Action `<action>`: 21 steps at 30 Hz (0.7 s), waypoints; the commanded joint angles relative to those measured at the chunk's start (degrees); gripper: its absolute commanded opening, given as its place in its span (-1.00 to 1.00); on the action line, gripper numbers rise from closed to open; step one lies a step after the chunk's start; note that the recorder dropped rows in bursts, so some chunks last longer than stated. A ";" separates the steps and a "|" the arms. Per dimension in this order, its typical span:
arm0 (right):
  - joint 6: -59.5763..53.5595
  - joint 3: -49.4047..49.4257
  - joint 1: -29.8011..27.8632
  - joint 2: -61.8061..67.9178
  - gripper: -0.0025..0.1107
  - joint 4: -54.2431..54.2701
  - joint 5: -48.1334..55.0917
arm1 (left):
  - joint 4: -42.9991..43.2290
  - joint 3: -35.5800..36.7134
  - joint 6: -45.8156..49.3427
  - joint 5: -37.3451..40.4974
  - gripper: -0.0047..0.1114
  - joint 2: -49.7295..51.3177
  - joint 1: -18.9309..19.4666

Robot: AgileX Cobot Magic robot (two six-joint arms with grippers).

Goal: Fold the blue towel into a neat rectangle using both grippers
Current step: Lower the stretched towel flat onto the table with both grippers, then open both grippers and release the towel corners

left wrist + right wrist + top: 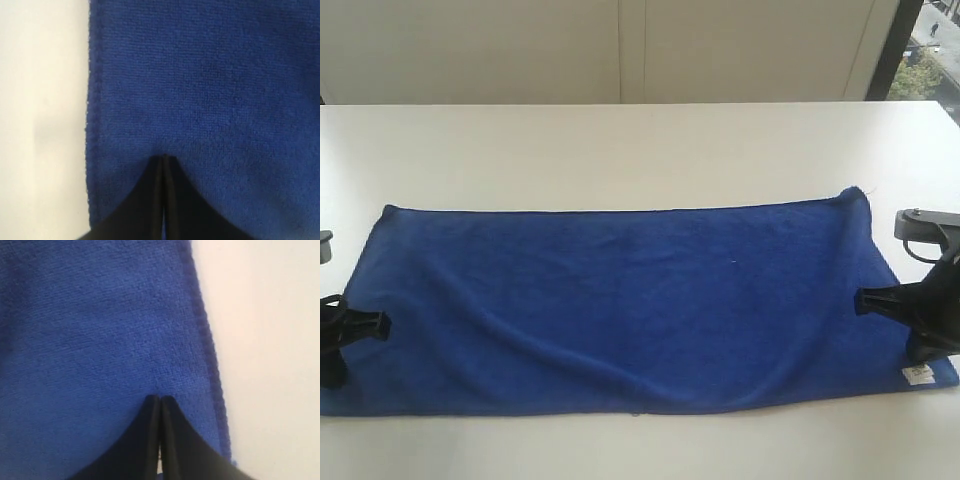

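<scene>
The blue towel (620, 300) lies spread out as a long rectangle on the white table (620, 150), with soft wrinkles near its front edge and a small white tag (918, 374) at its front right corner. My left gripper (382, 325) is at the towel's left end, pointing nearly straight down. My right gripper (862, 300) is at the right end, pointing nearly straight down too. In the left wrist view the gripper (165, 159) is shut, its tips pinching the cloth (210, 75) near the hem. The right gripper (161, 399) is likewise shut on the cloth (90, 315). Cloth is pinched at the tips of both.
Bare table surface surrounds the towel, widest behind it. A grey arm part (920, 225) sits by the right edge and another (325, 245) at the left edge. A pale wall (620, 50) and a window (932, 50) stand behind the table.
</scene>
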 commanded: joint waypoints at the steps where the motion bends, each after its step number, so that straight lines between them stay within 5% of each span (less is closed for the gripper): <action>1: 1.37 1.36 -0.08 0.29 -0.96 -2.34 -0.01 | 5.41 1.01 -6.25 1.79 -0.92 1.64 0.28; 21: 12.40 2.99 -0.08 0.34 -0.96 -11.45 6.48 | 5.77 1.11 -6.23 8.27 -0.92 1.64 0.28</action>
